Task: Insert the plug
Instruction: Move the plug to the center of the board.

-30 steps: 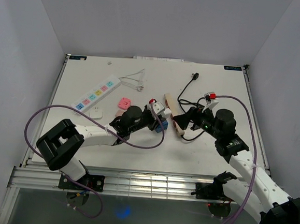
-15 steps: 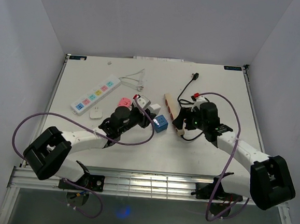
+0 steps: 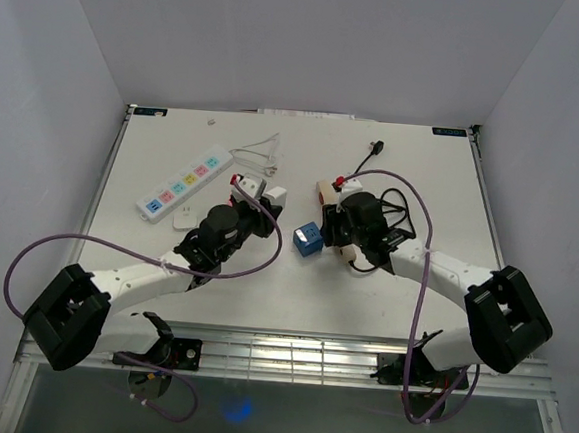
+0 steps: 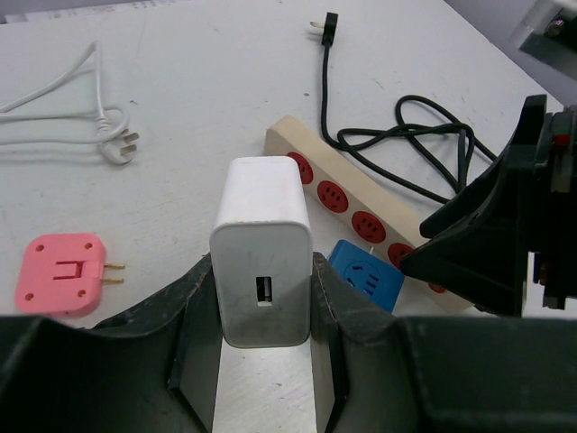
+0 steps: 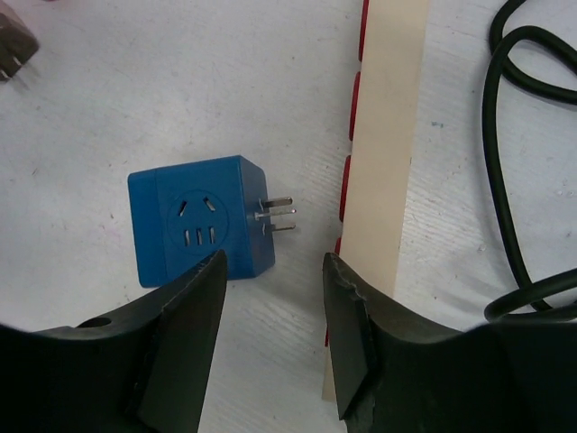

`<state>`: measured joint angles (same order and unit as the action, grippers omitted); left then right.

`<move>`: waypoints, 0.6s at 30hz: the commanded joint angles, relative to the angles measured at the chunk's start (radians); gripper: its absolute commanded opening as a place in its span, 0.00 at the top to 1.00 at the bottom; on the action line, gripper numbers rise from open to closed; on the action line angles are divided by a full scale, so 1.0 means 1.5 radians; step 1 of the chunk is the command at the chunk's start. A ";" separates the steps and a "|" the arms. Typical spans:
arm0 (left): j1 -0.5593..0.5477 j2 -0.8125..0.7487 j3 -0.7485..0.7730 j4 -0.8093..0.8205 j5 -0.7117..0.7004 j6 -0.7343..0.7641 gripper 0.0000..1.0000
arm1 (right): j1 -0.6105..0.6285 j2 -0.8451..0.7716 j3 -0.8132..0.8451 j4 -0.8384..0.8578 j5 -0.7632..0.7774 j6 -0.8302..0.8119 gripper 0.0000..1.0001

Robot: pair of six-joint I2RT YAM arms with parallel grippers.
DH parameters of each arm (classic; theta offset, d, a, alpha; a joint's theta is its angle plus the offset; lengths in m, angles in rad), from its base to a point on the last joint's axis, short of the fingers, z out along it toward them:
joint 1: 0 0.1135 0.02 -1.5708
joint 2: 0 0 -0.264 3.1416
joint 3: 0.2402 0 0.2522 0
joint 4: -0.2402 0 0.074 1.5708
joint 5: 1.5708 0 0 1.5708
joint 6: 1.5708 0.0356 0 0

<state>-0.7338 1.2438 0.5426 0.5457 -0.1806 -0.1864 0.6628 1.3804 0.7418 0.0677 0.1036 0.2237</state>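
Note:
My left gripper [image 4: 262,317] is shut on a white USB charger [image 4: 261,248], held upright above the table; it also shows in the top view [image 3: 273,194]. A beige power strip [image 4: 361,212] with red sockets lies to its right. My right gripper [image 5: 270,302] is open and empty, low over the table, with a blue cube adapter [image 5: 200,227] on its left and the beige strip [image 5: 383,135] on its right. The cube's prongs point at the strip without touching it. In the top view the right gripper [image 3: 332,223] hides most of the strip, and the cube [image 3: 309,238] lies beside it.
A white power strip [image 3: 184,183] with coloured sockets lies at the left. A pink plug [image 4: 59,273] and a white cable [image 4: 63,117] lie left of the charger. The beige strip's black cable [image 5: 505,135] coils to the right, ending in a black plug [image 3: 377,148].
My left gripper has moved left and back with the white charger, away from the blue cube. My right gripper has swung left over the beige strip, next to the cube.

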 commanded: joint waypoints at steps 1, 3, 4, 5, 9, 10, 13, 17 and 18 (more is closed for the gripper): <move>0.004 -0.064 0.005 -0.025 -0.066 -0.033 1.00 | 0.028 0.038 0.056 -0.028 0.084 -0.014 0.48; 0.003 -0.091 -0.002 -0.027 -0.078 -0.037 1.00 | 0.045 0.067 0.065 -0.027 0.095 -0.008 0.48; 0.003 -0.098 -0.004 -0.027 -0.080 -0.037 1.00 | 0.062 0.094 0.080 -0.028 0.094 -0.005 0.48; 0.004 -0.105 -0.008 -0.027 -0.089 -0.038 1.00 | 0.069 0.111 0.091 -0.029 0.087 0.004 0.48; 0.003 -0.132 -0.014 -0.031 -0.104 -0.039 1.00 | 0.104 0.184 0.133 0.009 -0.102 0.018 0.52; 0.003 -0.140 -0.015 -0.032 -0.104 -0.040 1.00 | 0.120 0.193 0.134 0.057 -0.139 0.016 0.53; 0.003 -0.150 -0.019 -0.032 -0.096 -0.042 1.00 | 0.153 0.170 0.119 0.122 -0.210 0.012 0.49; 0.003 -0.132 -0.014 -0.028 -0.071 -0.036 1.00 | 0.152 0.118 0.099 0.123 -0.154 0.000 0.42; 0.004 -0.125 -0.012 -0.023 -0.061 -0.032 1.00 | 0.149 0.108 0.095 0.098 -0.120 -0.005 0.39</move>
<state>-0.7322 1.0531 0.5190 0.4835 -0.3027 -0.2398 0.9047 1.6234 0.8974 0.1917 -0.1108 0.2413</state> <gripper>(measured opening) 0.453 0.599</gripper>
